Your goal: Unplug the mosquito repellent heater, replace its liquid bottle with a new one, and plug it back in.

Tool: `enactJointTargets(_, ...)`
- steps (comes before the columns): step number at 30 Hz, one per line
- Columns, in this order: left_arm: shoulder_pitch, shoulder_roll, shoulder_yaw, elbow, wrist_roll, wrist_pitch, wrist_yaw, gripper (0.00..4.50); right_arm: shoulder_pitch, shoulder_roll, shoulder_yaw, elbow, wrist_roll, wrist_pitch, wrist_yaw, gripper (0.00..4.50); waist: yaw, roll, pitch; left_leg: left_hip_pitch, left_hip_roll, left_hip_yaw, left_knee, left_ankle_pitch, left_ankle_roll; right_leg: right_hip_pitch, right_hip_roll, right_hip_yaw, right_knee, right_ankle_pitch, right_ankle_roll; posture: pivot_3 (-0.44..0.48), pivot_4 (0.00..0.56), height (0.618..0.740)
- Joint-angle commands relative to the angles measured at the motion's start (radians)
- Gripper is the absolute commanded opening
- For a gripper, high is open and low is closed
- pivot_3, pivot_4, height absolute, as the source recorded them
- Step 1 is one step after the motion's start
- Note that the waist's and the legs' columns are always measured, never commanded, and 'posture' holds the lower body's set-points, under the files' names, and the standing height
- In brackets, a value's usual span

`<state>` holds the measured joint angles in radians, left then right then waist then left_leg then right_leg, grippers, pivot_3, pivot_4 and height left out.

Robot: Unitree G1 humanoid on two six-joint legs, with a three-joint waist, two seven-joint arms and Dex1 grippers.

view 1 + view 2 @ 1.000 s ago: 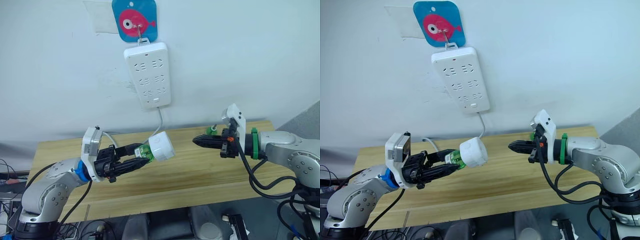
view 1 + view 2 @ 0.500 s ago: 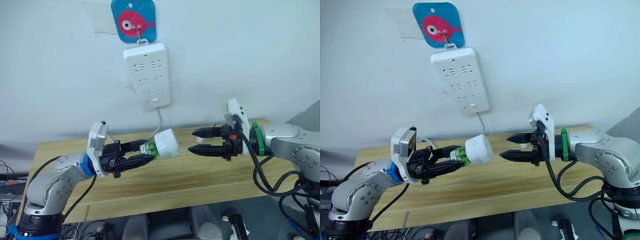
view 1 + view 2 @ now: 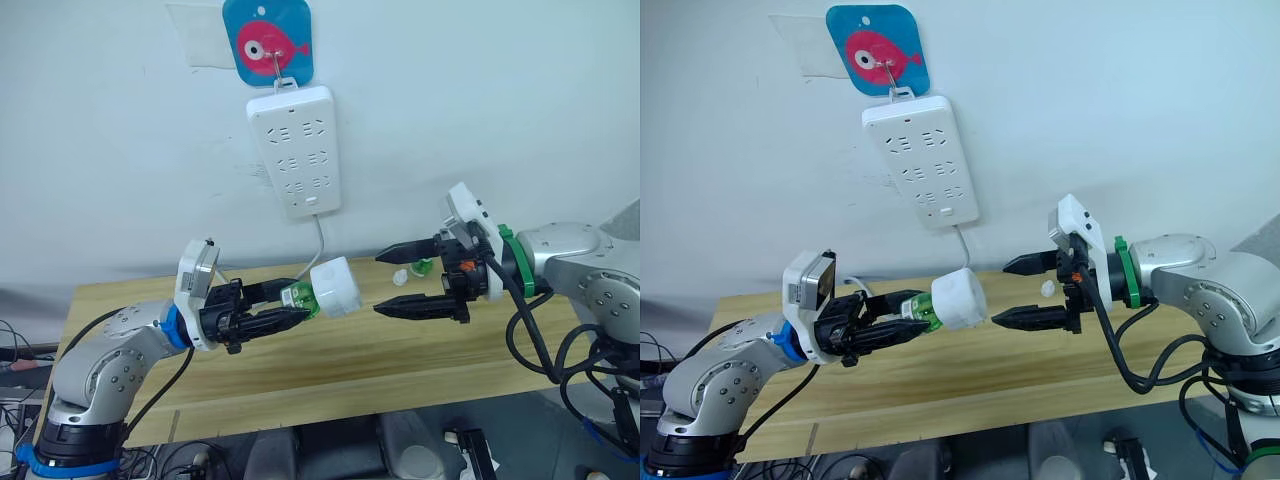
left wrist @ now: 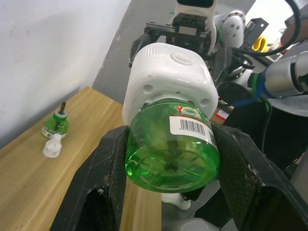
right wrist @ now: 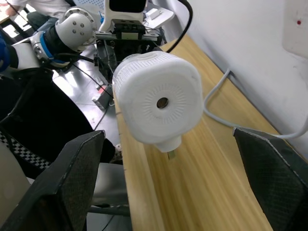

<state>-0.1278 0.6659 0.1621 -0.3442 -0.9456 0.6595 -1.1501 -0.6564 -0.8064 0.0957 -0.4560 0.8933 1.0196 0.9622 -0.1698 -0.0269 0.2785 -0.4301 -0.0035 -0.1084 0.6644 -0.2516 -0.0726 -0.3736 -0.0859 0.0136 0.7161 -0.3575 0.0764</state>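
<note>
The left gripper (image 3: pixel 283 311) holds a green liquid bottle (image 4: pixel 171 154) above the middle of the wooden table (image 3: pixel 330 370), its two black fingers (image 4: pixel 108 163) pinching the bottle's sides. The mosquito repellent heater (image 3: pixel 334 288) sits screwed onto the bottle's far end, lifted clear of the table, with its domed, vented face turned toward the right gripper (image 3: pixel 405 283). In the right wrist view the round vent hole shows at the centre of that face and a plug prong juts out beneath it.

The right gripper hovers just beside the heater without touching it, fingers spread wide, one above and one below the level of the heater.

Near the table's far edge, behind the right gripper, stand a second green bottle (image 4: pixel 56 125) with a dark wick and a small white cap (image 4: pixel 52 145) close by it.

A white power strip (image 3: pixel 296 150) hangs on the wall above the table's far edge, and its cord (image 3: pixel 322 240) runs down toward the table.
</note>
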Motion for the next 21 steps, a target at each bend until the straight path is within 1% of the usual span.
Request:
enactJointTargets(1, -0.002, 0.013, 0.023, -0.037, -0.044, 0.009, -0.021, 2.28, -0.031, 0.005, 0.012, 0.003, -0.024, -0.039, 0.041, 4.47, 0.0, 0.0, 0.0, 0.0, 0.0, 0.0, 0.0, 0.0, 0.0, 0.0, 0.0, 0.0, 0.0, 0.0, 0.0, -0.238, 0.215, 0.74)
enactJointTargets(11, -0.039, 0.037, 0.013, -0.023, -0.06, 0.028, -0.047, 2.28, -0.071, 0.032, 0.055, 0.014, -0.039, -0.051, 0.121, 4.47, 0.001, 0.0, 0.0, 0.0, 0.0, 0.0, 0.0, 0.0, 0.0, 0.0, 0.0, 0.0, 0.0, 0.0, 0.0, -0.232, 0.224, 0.74)
enactJointTargets(17, -0.047, 0.036, 0.011, -0.01, -0.049, 0.023, -0.061, 2.28, -0.091, 0.05, 0.06, 0.014, -0.042, -0.043, 0.12, 4.47, 0.0, 0.0, 0.0, 0.0, 0.0, 0.0, 0.0, 0.0, 0.0, 0.0, 0.0, 0.0, 0.001, 0.0, 0.0, -0.232, 0.226, 0.74)
enactJointTargets(21, -0.04, 0.034, 0.011, -0.006, -0.017, -0.013, -0.072, 2.28, -0.093, 0.039, 0.039, 0.025, -0.033, -0.029, 0.119, 4.47, 0.0, 0.0, 0.0, 0.0, 0.0, 0.0, 0.0, 0.0, 0.0, 0.0, 0.0, 0.0, 0.001, 0.0, 0.0, -0.231, 0.225, 0.74)
